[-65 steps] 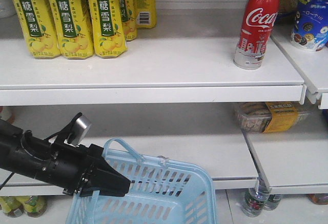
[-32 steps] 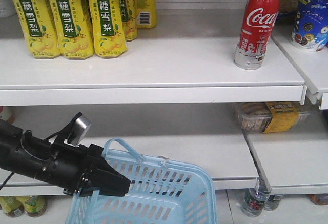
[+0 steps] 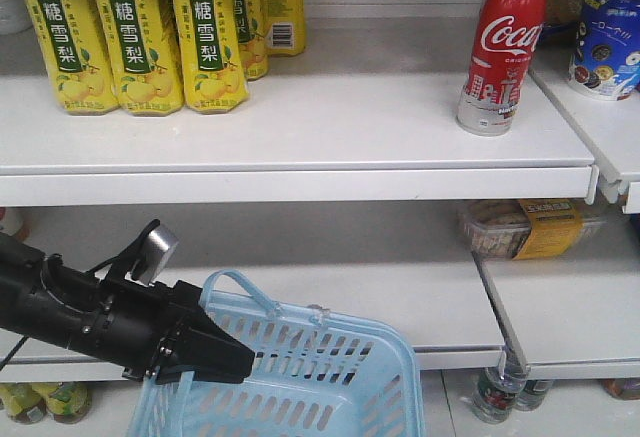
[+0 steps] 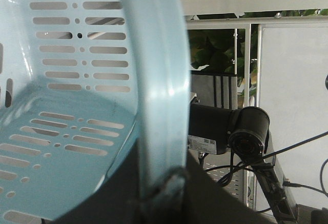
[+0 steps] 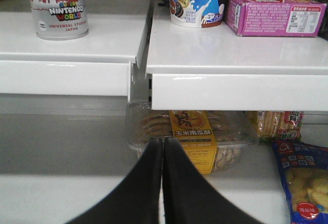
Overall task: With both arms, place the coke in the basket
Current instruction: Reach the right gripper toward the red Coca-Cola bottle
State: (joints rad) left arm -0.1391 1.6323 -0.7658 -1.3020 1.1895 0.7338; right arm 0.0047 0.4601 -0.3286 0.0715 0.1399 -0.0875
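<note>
Coke (image 3: 503, 47) upright on white shelf (image 3: 300, 127); left gripper (image 3: 240, 362) seemingly clamps basket (image 3: 345, 352) rim; right gripper (image 5: 163, 149) pinched, empty.

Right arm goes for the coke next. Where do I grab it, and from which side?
Grip the coke around its wide body, below the tapering neck, coming in level from the shelf front: it stands upright with bare shelf before it. The right claw is shut and sits lower, so probably open and raise it first.

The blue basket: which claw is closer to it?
Left. The left claw is clamped on the rim of the basket; the right claw, shut, points at a biscuit box, with no basket in its view.
</note>
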